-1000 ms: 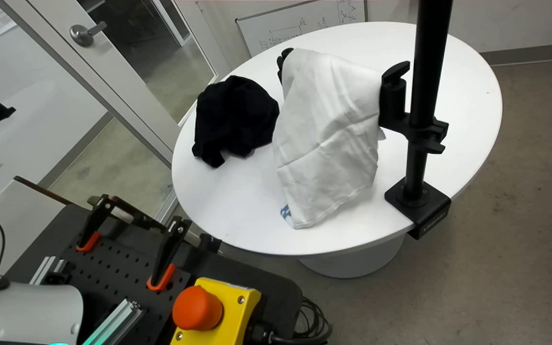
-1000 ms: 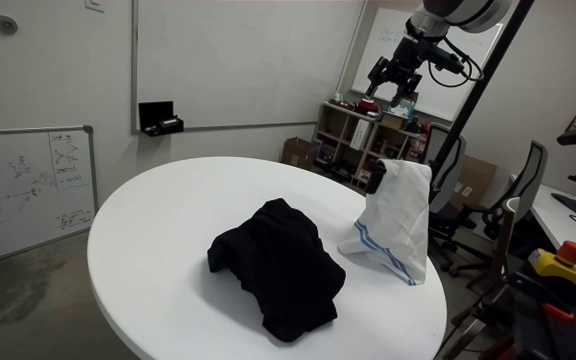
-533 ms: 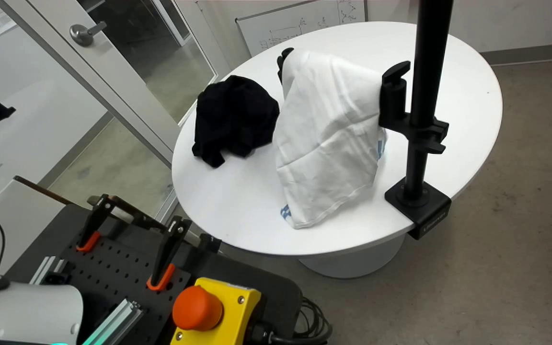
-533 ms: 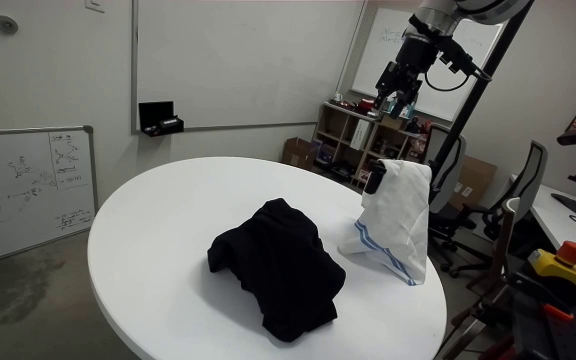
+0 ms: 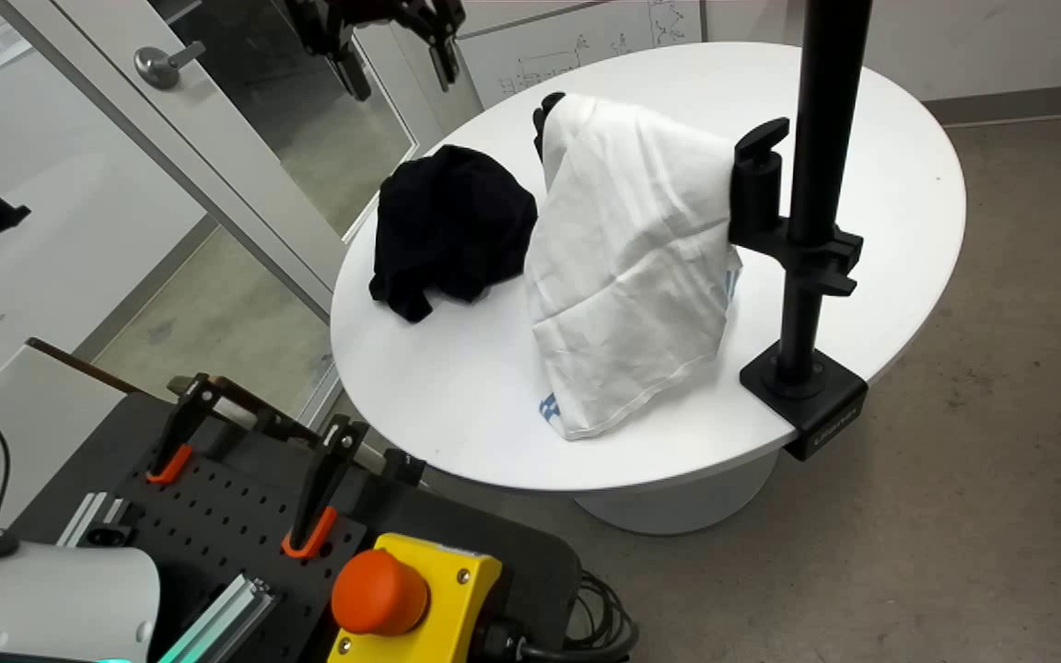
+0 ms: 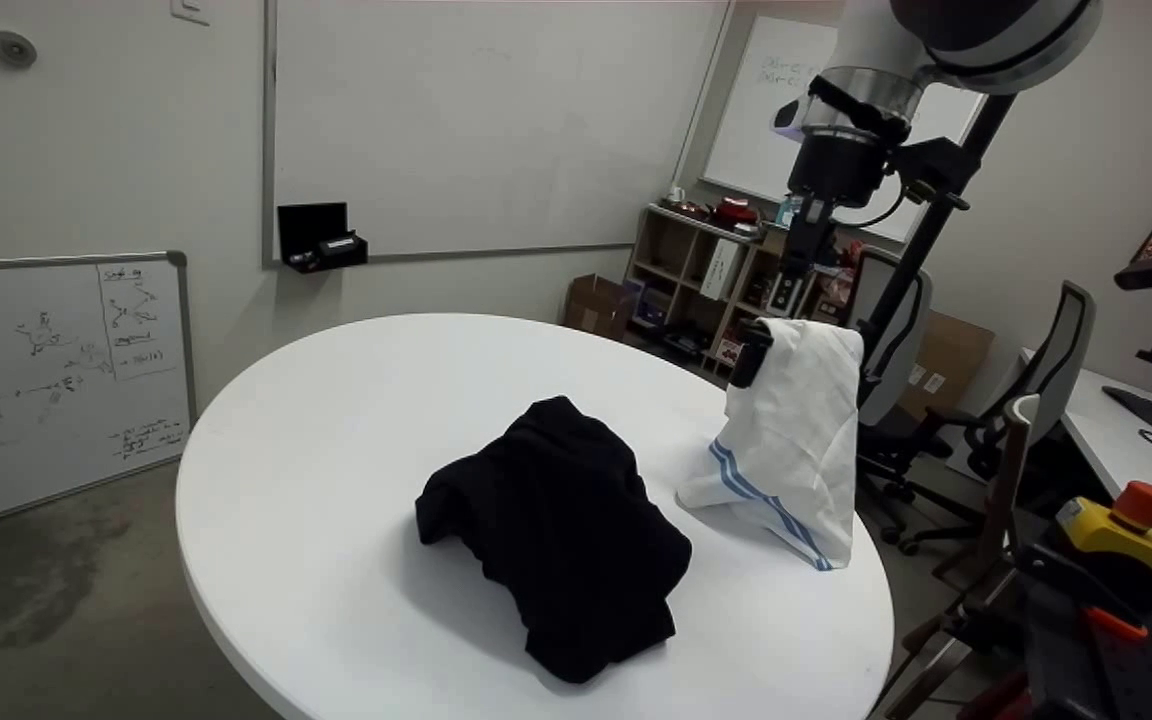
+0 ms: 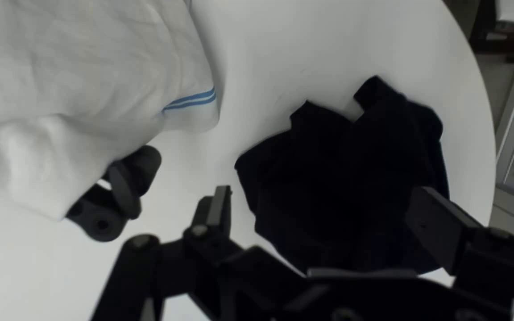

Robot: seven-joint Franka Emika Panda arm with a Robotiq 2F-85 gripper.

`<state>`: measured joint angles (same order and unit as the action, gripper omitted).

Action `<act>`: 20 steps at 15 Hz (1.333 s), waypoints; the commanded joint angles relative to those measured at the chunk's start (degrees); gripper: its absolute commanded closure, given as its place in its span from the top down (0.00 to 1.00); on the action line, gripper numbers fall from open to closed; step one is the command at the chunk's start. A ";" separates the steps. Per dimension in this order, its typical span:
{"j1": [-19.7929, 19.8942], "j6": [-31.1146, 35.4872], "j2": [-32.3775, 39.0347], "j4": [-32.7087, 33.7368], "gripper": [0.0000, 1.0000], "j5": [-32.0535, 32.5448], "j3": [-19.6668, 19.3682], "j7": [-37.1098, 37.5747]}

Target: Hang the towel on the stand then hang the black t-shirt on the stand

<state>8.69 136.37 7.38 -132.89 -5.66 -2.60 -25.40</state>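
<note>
Where the towel (image 5: 634, 262) drapes, the stand (image 5: 819, 166) is partly hidden.

- We find the shirt (image 5: 452, 226) on the desk (image 5: 890, 212), beside the towel (image 5: 632, 267): left of it in an exterior view, right of it in the wrist view.
- We see the towel on the stand (image 5: 816, 184), which rises from the desk's edge.
- We have the gripper (image 5: 402, 81) higher than both and apart from them; in the wrist view the shirt shows between and beyond its fingers (image 7: 219, 207).
- In an exterior view we see a whiteboard (image 5: 577, 51) behind the desk, a button (image 5: 381, 592) on a box (image 5: 457, 608) before it.
- Behind the desk we find a shelf (image 6: 663, 243) in an exterior view.
</note>
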 commanded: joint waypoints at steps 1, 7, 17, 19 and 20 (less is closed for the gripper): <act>-1.71 2.07 -4.24 -7.06 1.00 1.88 0.82 -3.82; -2.12 0.83 -3.37 -6.52 1.00 0.82 0.35 -3.88; -2.55 9.68 8.48 -4.32 1.00 7.18 -0.81 4.89; -4.76 11.39 9.61 -3.73 1.00 9.56 0.65 6.71; -6.32 12.52 10.24 -3.35 1.00 11.53 1.18 8.26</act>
<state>5.89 146.55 15.57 -138.02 1.22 -2.74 -21.61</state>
